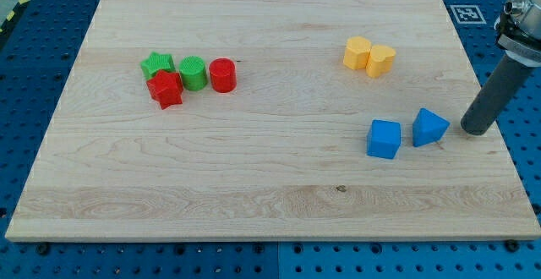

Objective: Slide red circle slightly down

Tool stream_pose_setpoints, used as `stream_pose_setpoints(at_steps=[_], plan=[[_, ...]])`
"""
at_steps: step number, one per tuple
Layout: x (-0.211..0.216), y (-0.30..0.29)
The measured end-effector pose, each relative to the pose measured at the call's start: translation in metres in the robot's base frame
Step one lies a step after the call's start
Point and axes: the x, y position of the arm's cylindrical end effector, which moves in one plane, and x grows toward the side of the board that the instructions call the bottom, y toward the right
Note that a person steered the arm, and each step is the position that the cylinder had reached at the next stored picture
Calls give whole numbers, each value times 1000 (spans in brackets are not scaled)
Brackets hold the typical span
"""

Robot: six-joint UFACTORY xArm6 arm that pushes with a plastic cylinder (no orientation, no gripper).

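The red circle [222,74] stands at the view's upper left of the wooden board [254,186]. It touches the green circle [193,73] on its left. A green star [157,64] and a red star [166,89] sit further left in the same cluster. My tip [478,129] is at the board's right edge, far from the red circle, just right of a blue triangular block [429,127].
A blue cube [385,139] lies left of the blue triangular block. Two yellow blocks [369,57] touch each other at the view's upper right. A marker tag [464,13] sits off the board's top right corner.
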Motion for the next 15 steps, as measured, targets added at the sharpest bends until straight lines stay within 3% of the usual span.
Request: stream_pose_setpoints(at_steps=[4, 6, 8, 10, 13, 15], plan=[[3, -81], [-66, -100], [-125, -235], [-119, -352], [-116, -328], [-81, -328]])
